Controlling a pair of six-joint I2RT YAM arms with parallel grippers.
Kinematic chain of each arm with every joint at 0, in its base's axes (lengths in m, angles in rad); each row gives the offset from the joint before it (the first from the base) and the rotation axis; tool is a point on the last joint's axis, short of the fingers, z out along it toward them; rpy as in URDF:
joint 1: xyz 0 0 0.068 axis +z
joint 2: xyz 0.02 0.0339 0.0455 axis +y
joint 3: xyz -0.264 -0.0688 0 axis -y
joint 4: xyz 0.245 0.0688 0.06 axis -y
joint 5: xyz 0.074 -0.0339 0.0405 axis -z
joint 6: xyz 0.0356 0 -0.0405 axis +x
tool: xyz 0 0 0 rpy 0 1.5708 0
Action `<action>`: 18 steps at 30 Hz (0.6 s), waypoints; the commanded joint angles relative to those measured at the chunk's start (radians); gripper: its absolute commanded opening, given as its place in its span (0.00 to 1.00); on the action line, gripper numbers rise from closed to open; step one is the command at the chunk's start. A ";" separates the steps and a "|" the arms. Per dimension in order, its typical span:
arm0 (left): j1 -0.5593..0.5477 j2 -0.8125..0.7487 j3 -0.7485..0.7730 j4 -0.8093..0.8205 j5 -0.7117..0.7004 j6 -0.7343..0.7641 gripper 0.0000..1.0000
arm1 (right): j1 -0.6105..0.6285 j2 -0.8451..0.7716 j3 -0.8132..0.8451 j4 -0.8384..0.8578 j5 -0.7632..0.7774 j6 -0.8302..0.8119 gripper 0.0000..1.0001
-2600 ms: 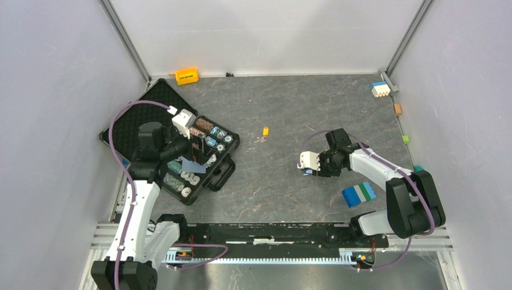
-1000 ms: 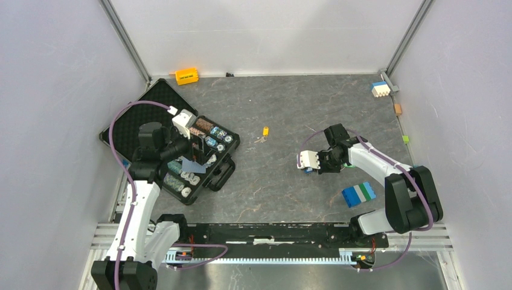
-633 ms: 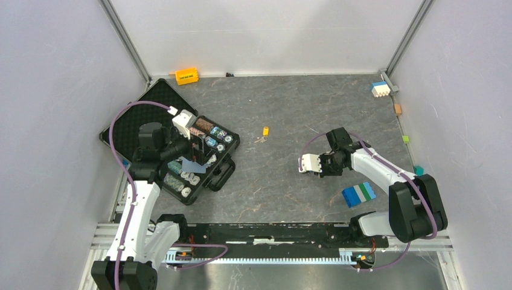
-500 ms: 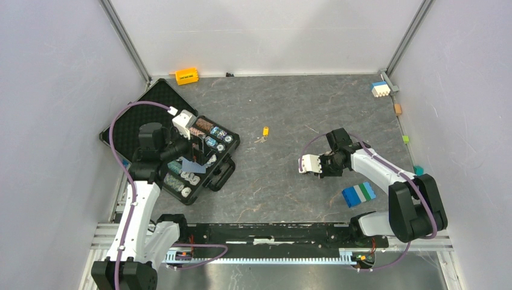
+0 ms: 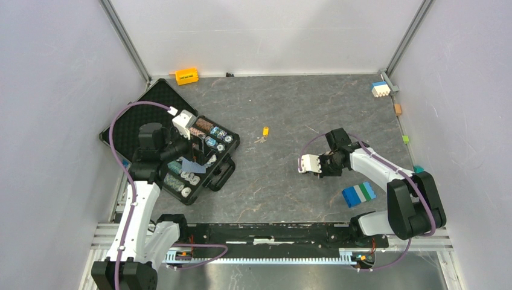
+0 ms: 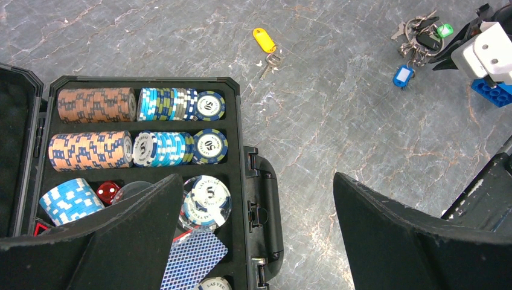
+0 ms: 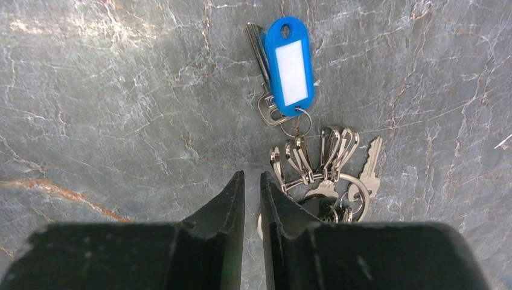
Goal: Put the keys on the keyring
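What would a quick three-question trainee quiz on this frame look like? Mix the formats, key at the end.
1. True or false: the left hand stands open above the chip case.
2. The lone key lying mid-table carries a tag that is: A yellow, B red, C white.
3. Which hand is closest to the key bunch beside the blue tag?
Key: 1 true; 2 A; 3 the right hand.
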 commanded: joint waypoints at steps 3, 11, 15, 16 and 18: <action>-0.004 -0.014 0.000 0.037 0.038 0.040 1.00 | 0.003 0.003 0.031 0.012 -0.005 -0.040 0.21; -0.004 -0.016 -0.001 0.037 0.042 0.042 1.00 | 0.002 -0.017 0.035 0.008 0.002 -0.043 0.21; -0.004 -0.016 -0.002 0.037 0.046 0.042 1.00 | 0.004 -0.020 0.034 0.013 0.005 -0.043 0.21; -0.004 -0.016 -0.003 0.036 0.044 0.043 1.00 | 0.002 -0.021 0.035 0.015 0.004 -0.041 0.21; -0.004 -0.017 -0.003 0.037 0.047 0.042 1.00 | 0.003 -0.019 0.040 0.017 0.003 -0.042 0.21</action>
